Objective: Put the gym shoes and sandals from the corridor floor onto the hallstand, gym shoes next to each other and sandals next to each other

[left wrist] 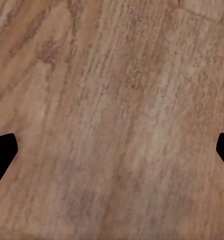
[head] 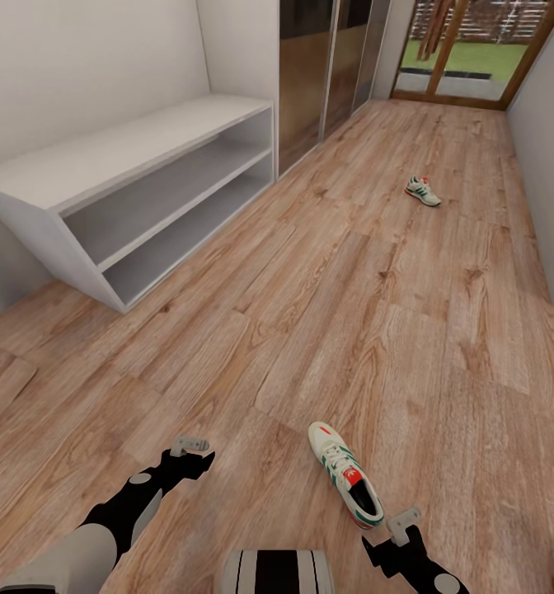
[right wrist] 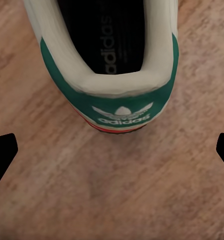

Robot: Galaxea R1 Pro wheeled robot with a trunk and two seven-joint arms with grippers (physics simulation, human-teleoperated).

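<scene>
Gym shoe, near [head: 345, 485]: on corridor floor [head: 310, 330], heel just ahead of right claw [right wrist: 112, 150], released. Gym shoe, far [head: 423, 191]: well apart, down the corridor. Left claw [left wrist: 112, 150]: released over bare planks. Hallstand [head: 137, 198]: against the left wall, bays bare.

The light was bright and even, like soft daylight. The brightest spot was the glass door [head: 462, 49] at the far end of the hall. Shadows were faint, just a thin dark line under the near gym shoe [head: 345, 484]. The floor [head: 326, 330] had no shiny glare. The head picture bent and stretched at its edges. Both wrist pictures looked soft and blurry.
</scene>
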